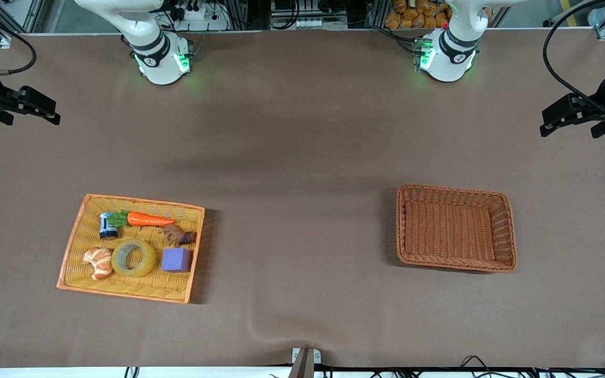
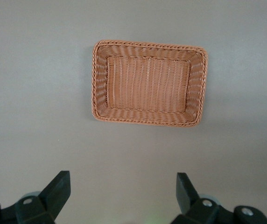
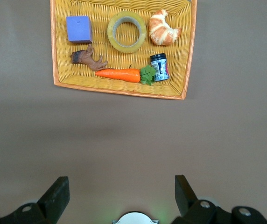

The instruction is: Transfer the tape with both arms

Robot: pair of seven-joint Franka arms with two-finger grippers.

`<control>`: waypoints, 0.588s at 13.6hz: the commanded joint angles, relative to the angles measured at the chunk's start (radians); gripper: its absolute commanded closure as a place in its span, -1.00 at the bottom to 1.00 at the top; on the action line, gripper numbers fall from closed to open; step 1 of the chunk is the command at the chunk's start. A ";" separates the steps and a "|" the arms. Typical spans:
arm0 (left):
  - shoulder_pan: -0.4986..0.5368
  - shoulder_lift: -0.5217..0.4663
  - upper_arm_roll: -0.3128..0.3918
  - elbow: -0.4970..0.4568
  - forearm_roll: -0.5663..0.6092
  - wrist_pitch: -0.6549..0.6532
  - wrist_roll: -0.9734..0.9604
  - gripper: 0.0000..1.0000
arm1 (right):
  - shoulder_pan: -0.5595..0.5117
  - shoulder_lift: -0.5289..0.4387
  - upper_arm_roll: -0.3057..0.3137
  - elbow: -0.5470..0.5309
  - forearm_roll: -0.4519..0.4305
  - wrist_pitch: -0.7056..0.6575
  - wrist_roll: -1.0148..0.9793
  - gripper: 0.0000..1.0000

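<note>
The tape point(image 1: 149, 260), a yellowish translucent ring with a pale core, lies flat in the orange woven tray point(image 1: 145, 202) between a croissant and a purple cube. It also shows in the right wrist view point(image 3: 112, 32). My right gripper point(image 1: 53, 116) is open and empty, held high over the right arm's end of the table, well away from the tray; its jaws point(image 3: 122, 184) stand wide apart over bare table. My left gripper point(image 1: 546, 123) is open and empty, high over the left arm's end of the table point(image 2: 122, 179).
The tray also holds a croissant point(image 1: 98, 261), a purple cube point(image 1: 176, 259), a carrot point(image 1: 147, 219), a dark jar point(image 1: 107, 224) and a brown toy figure point(image 1: 179, 235). An empty brown wicker basket point(image 1: 452, 189) stands toward the left arm's end point(image 2: 147, 44).
</note>
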 commanded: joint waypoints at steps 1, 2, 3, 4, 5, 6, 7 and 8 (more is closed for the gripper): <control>0.003 -0.004 0.003 0.019 0.003 -0.020 0.010 -1.00 | -0.014 -0.010 0.012 -0.026 0.000 0.001 0.011 -1.00; 0.003 -0.005 0.003 0.019 -0.003 -0.020 0.013 -1.00 | -0.015 -0.003 0.012 -0.026 -0.001 0.002 0.011 -1.00; 0.002 -0.005 0.003 0.019 -0.002 -0.020 0.022 -1.00 | -0.018 0.006 0.012 -0.026 -0.001 0.002 0.011 -1.00; 0.000 -0.005 0.002 0.019 0.001 -0.020 0.023 -1.00 | -0.020 0.010 0.012 -0.026 -0.001 0.007 0.011 -1.00; 0.002 -0.005 -0.001 0.019 -0.003 -0.020 0.017 -1.00 | -0.020 0.020 0.012 -0.024 -0.001 0.011 0.011 -1.00; 0.000 -0.010 -0.004 0.019 0.000 -0.020 0.010 -1.00 | -0.020 0.027 0.012 -0.026 0.000 0.013 0.011 -1.00; 0.000 -0.011 -0.006 0.019 0.006 -0.020 0.011 -1.00 | -0.021 0.052 0.012 -0.024 -0.001 0.016 0.011 -1.00; 0.000 -0.011 -0.006 0.019 0.003 -0.020 0.011 -1.00 | -0.027 0.078 0.010 -0.026 0.000 0.027 0.010 -1.00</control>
